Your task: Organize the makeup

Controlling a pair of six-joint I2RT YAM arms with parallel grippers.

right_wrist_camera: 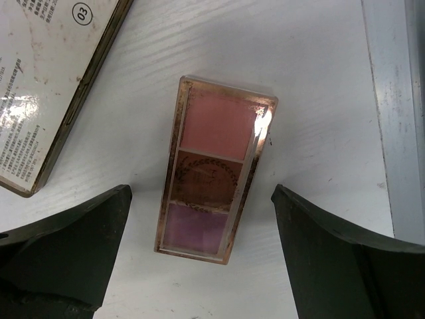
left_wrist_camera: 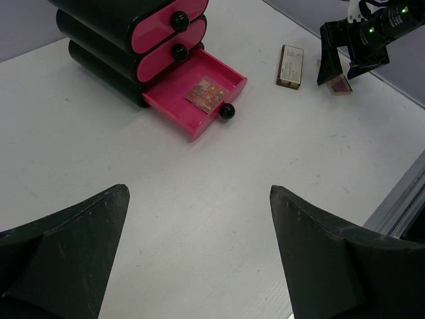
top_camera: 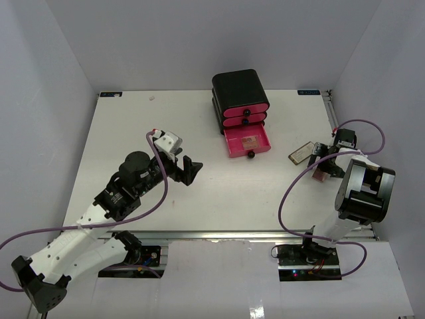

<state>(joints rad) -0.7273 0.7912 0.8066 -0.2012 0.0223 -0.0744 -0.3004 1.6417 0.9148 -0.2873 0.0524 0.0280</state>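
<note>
The left tool [top_camera: 188, 170] hangs spread and empty over the bench [top_camera: 133, 133]. The right tool [right_wrist_camera: 200, 193] is spread too, one jaw on each side of a three-pan palette [right_wrist_camera: 216, 169] lying flat on the bench, just beside a tan compact [right_wrist_camera: 53, 86]. The step in hand seems to be the grasp of this palette: the jaws must lower and close on its long edges. Farther back, the open bottom drawer [left_wrist_camera: 172, 93] holds a square palette [left_wrist_camera: 207, 93] and is the likely goal.
</note>
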